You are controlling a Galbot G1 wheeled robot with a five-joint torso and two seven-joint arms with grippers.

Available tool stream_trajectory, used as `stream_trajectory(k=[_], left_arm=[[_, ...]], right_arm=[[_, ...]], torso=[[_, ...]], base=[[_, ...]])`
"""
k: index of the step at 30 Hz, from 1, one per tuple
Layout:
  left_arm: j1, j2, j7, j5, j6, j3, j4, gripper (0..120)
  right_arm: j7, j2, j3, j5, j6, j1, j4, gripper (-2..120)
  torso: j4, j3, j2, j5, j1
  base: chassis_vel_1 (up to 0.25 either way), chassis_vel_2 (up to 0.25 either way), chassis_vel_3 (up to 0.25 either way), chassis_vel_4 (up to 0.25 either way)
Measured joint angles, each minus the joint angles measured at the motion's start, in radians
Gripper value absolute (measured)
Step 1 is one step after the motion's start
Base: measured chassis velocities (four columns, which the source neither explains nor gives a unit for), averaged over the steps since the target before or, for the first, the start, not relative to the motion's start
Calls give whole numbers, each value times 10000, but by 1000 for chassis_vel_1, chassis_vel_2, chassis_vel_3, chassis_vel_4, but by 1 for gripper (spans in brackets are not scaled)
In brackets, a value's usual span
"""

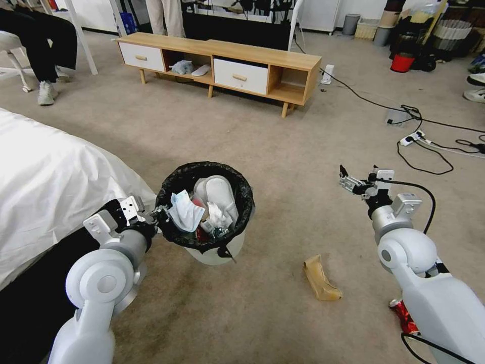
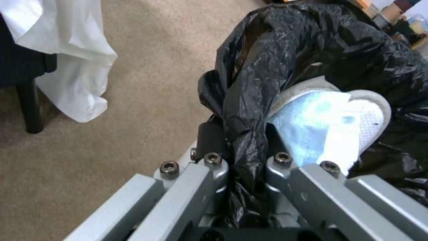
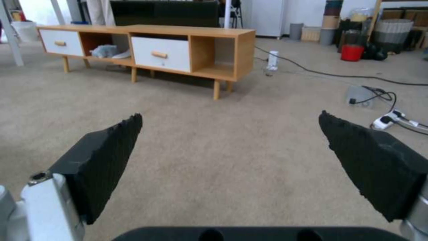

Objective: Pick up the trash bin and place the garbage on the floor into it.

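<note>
The lower wall of the trash bin (image 1: 214, 254) is visible below its black liner, and a red can (image 1: 404, 314) on the floor (image 1: 283, 167) is half covered by the right arm. The bin's lined rim is clamped between the jaws of the left gripper (image 1: 160, 214), a pale blue face mask (image 1: 184, 211) lying just inside them. The right gripper (image 1: 347, 181) is held spread wide over bare carpet, with brown cardboard (image 1: 320, 277) behind and below it and cables (image 1: 424, 146) beyond.

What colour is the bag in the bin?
Black, crinkly plastic bag; it shows best in the left wrist view.
</note>
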Motion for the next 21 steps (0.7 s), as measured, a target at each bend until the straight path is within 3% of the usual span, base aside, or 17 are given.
stream_trajectory(k=[11,21], left_arm=[[-8,-58,-26,11,58,-5,0,4],[-30,-63,-31,3,24,-7,37,4]], right_arm=[[-19,53,-94,1,5,88,-52,100],[-35,95,-114,-4,8,87,-70,100]], torso=[[2,2,0,0,0],[0,2,0,0,0]], base=[[0,0,0,0],[-59,-68,-72,-63]])
